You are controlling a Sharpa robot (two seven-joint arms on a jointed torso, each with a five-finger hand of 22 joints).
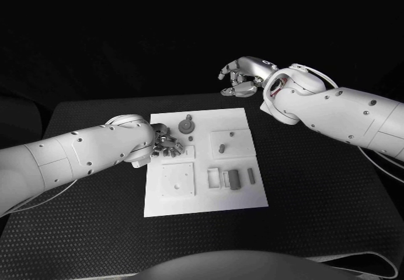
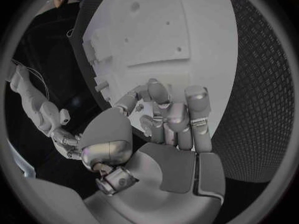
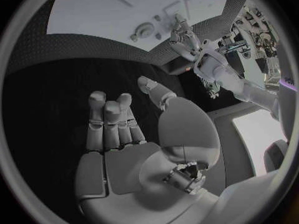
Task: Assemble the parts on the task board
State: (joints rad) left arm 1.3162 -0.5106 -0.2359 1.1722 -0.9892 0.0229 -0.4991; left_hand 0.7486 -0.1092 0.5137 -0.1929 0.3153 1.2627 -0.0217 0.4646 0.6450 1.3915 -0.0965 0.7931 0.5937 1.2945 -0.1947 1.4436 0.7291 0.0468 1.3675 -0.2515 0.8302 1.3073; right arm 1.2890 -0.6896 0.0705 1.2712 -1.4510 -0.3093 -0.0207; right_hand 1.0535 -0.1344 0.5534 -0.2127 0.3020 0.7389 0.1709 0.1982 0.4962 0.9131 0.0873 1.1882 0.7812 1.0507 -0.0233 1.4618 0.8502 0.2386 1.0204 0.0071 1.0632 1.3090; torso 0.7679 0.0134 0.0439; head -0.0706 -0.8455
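No brand, label or writing is showing legibly on anything here. The task board [image 1: 205,201], a smooth white rectangular plate, is lying at the middle of the black table [image 1: 320,216], whose surface is showing a fine woven, dimpled texture. Small grey parts are sitting on the board: a round disc-shaped part [image 1: 187,125] at about 12 o'clock, a short peg [image 1: 221,148] near the centre, and slim rectangular bars [image 1: 239,178] at about 4 o'clock.

The left hand [image 1: 165,144], metallic silver on a glossy white arm, is hovering over the board's 9 o'clock edge, fingers curling loosely together, gripping nothing visible. The right hand [image 1: 240,74] is hanging beyond the board's 1 o'clock corner above the table, fingers curling inward on nothing.
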